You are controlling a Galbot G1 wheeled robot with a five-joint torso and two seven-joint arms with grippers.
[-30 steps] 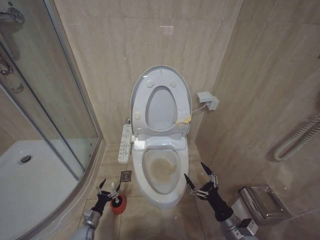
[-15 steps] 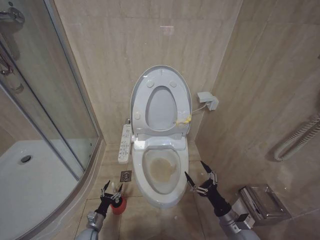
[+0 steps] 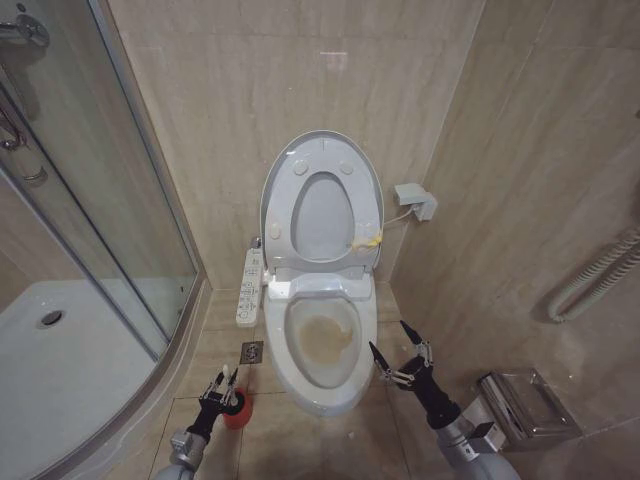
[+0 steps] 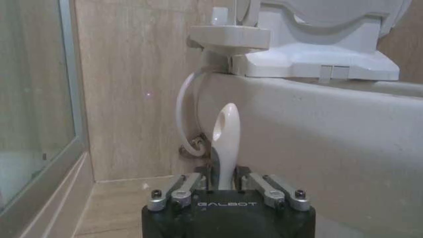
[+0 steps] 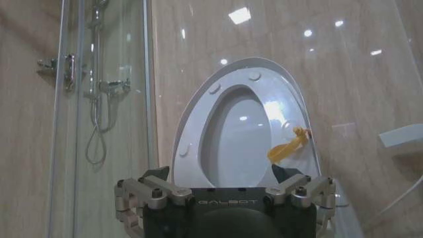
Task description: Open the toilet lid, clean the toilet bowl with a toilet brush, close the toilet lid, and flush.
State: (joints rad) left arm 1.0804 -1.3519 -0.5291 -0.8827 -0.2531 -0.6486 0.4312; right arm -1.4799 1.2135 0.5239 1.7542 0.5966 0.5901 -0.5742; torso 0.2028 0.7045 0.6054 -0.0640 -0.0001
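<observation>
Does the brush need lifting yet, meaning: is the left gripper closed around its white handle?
Yes: the left gripper has the toilet brush handle between its fingers.

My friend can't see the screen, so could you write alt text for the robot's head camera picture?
A white toilet stands against a tiled wall, its lid raised and its bowl stained brown. The left end effector closes around the brush in a red cup on the floor; the right end effector waits open beside the toilet.
</observation>
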